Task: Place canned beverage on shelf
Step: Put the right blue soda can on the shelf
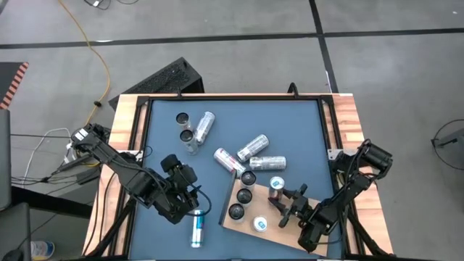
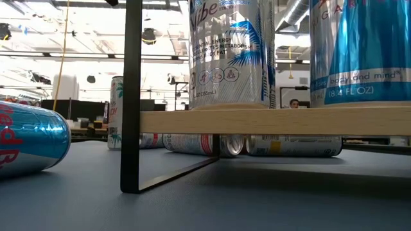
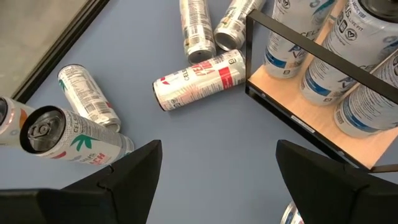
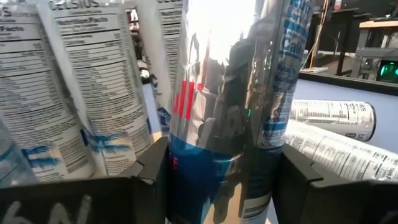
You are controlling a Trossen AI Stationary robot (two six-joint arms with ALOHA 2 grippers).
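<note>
The shelf (image 1: 243, 225), a light-brown wooden board on black legs, stands at the table's near right and carries several upright cans (image 3: 292, 43). My right gripper (image 1: 287, 205) reaches in level over the board's right part, shut on an upright silver-and-blue can (image 4: 230, 93), also seen from above (image 1: 276, 188). Left of the shelf, my left gripper (image 1: 185, 196) hangs open above the blue-grey tabletop, with nothing between its fingers (image 3: 134, 171). My right gripper pinches the can's side wall (image 4: 186, 155), low on its body, between its two fingers (image 4: 298, 177). The fingers come in level from the table's near right. The can is upright. Its base is below the picture, so whether it stands on the board I cannot tell.
Several loose cans (image 1: 254, 147) lie on the tabletop beyond the shelf, and two stand at the far left (image 1: 185, 127). Another can (image 1: 196, 228) lies near the front edge by my left gripper. In the low view two cans (image 2: 231, 51) stand on the board's edge (image 2: 270, 122).
</note>
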